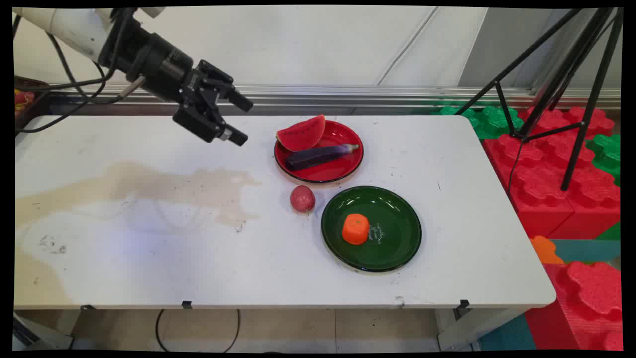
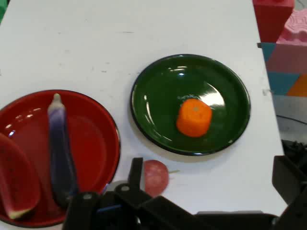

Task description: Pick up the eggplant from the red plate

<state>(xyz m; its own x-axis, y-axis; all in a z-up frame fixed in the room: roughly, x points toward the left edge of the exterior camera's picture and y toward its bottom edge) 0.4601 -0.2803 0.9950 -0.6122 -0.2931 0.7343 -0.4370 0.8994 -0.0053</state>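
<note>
Gripper raised above table's far left part, fingers spread wide, holding nothing, pointing right toward red plate. Red plate holds watermelon slice at far left and purple eggplant lying across middle. Small reddish round fruit on bare table just near of red plate, left of green plate. Orange piece sits on green plate. Black tripod and red and green foam blocks stand right of table.

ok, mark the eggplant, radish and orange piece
eggplant (image 1: 320, 155), main view, mid-body
radish (image 1: 302, 198), main view, centre
orange piece (image 2: 194, 117), hand view, top face
</note>
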